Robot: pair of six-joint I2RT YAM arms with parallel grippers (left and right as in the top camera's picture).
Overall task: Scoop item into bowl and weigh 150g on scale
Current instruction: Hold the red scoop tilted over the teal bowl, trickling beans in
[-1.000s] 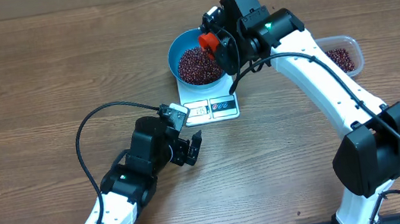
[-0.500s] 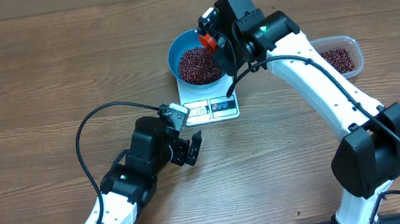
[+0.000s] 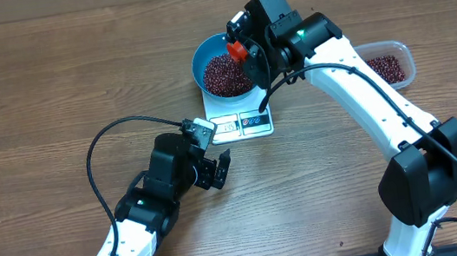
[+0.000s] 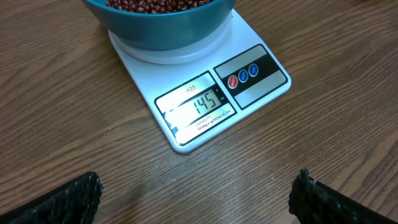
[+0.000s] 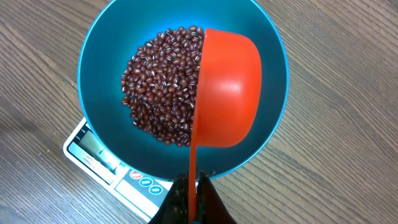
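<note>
Wood-grain table point(image 3: 33, 99) lies bare left of the scale point(image 4: 199, 106) and in front of it. The left gripper point(image 3: 218, 170) hovers near the scale's front edge, apart from it, jaws spread wide and empty.

The round blue bowl point(image 5: 99, 68) sits on the flat white scale with a loose heap of small red-brown beans point(image 5: 158, 93) in it. The display reads 145. A clear tub point(image 3: 408, 58), well apart to the right, holds more beans.

The right gripper point(image 5: 193, 196) is clamped on the thin handle of a smooth orange scoop point(image 5: 227, 93) – tipped on its side over the bowl.
</note>
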